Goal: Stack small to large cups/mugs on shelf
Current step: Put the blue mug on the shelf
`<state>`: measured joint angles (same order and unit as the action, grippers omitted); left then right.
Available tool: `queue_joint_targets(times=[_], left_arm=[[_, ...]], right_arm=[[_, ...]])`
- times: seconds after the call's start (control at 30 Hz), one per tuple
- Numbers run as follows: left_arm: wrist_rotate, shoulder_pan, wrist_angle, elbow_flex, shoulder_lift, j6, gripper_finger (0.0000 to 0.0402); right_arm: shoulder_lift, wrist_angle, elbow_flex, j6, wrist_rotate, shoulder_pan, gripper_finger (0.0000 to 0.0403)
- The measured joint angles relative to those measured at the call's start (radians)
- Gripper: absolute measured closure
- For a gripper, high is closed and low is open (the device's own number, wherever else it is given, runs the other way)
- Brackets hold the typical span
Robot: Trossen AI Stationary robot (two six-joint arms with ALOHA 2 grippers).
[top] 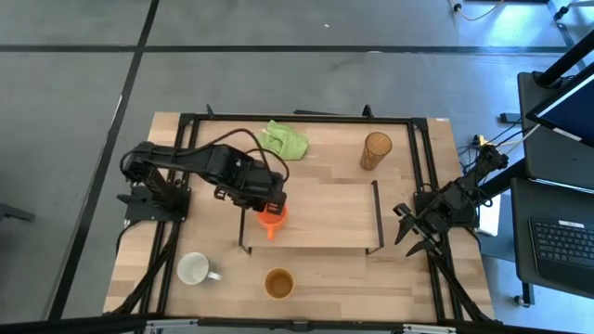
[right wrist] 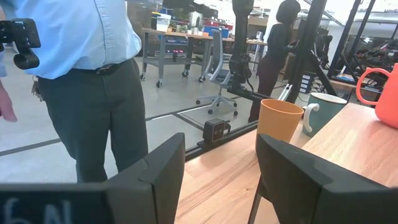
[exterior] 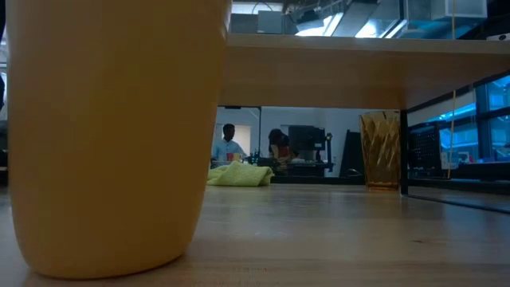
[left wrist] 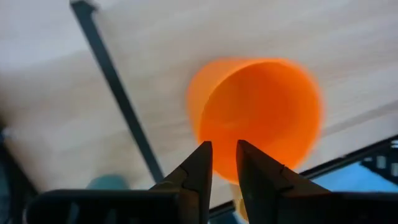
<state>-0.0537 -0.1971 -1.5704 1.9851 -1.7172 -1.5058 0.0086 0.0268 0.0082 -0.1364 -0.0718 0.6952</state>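
Orange mug (top: 271,221) sitting on the shelf (top: 325,199) near its left end, just beside the thin black end frame (top: 243,223), handle pointing toward the front tabletop edge. Left gripper (top: 275,205) directly above the mug, arm reaching in from the left side of the tabletop (top: 316,269). Seen past the left wrist: jaws slightly apart, a narrow gap between the two dark fingertips (left wrist: 200,163), tips over the mug's rim (left wrist: 258,118), nothing visibly clamped between them. Cannot tell whether the tips touch the rim. White mug (top: 194,269) standing on the tabletop in front of the shelf, toward the left front corner; tan-brown cup (top: 278,283) near it to the right, also in front of the shelf, both apart from each other. Amber tumbler (top: 376,150) upright behind the shelf toward the right; green cloth (top: 284,140) crumpled behind the shelf toward the left. Right gripper (top: 409,232) parked at the right tabletop edge, well apart from the shelf, jaws spread wide and empty. From table height, tan-brown cup (exterior: 111,135) filling the near left, amber tumbler (exterior: 381,150) and cloth (exterior: 239,175) farther back beneath the shelf board (exterior: 351,72). Person in a light blue shirt (right wrist: 87,37) standing beyond the tabletop in the right wrist view.
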Motion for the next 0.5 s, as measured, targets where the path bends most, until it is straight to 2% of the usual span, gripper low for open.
queue_joint_targets(times=[0.13, 0.27, 0.4, 0.5], left_arm=[[-0.075, -0.001, 0.0, 0.064, 0.0, 0.04, 0.0332], [-0.096, -0.001, -0.001, 0.106, 0.0, 0.071, 0.0334], [-0.115, -0.013, 0.0, 0.154, 0.0, 0.104, 0.0334], [-0.153, -0.025, -0.001, 0.196, 0.0, 0.124, 0.0332]], right_arm=[[0.0, 0.0, 0.0, 0.0, 0.0, 0.0, 0.0203], [0.0, 0.006, 0.0, -0.056, 0.001, 0.0, 0.0203], [0.0, 0.192, -0.001, -0.149, 0.0, 0.0, 0.0203], [0.0, 0.334, -0.001, -0.147, 0.0, 0.0, 0.0203]])
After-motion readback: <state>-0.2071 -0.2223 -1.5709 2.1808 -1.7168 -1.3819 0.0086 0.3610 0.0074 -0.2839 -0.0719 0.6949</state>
